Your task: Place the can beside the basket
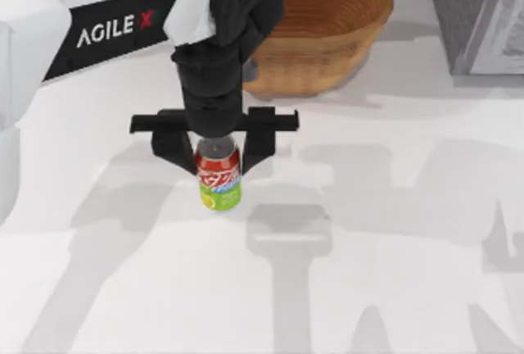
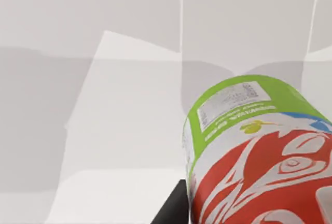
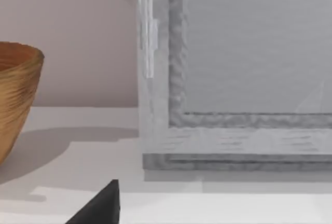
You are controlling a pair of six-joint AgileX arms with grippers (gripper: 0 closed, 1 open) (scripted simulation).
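White worktop [image 1: 393, 288] carrying all items, crossed by grey shadows. Grey framed panel [image 1: 483, 18] standing at the far right corner of the worktop; the right wrist view shows its ridged frame [image 3: 176, 68] near the basket's side. Large round golden-brown wicker basket [image 1: 315, 22], bowl-shaped with a ribbed concentric weave, resting at the far edge near the middle; its wall [image 3: 15, 94] appears in the right wrist view. Left arm [image 1: 115, 30], white with a black lettered band, reaching in from the left side and pointing down. Left gripper [image 1: 217, 161], black, directly above the can, its two fingers [image 1: 170, 156] flanking the can's red upper band; whether they press the can or stand just off it cannot be told. Small drink can [image 1: 219, 180], silver top, red band with white script, blue-white middle and green base, upright on the worktop in front of the basket and apart from it; the left wrist view shows its green base end [image 2: 244, 105] pointing away from the camera.
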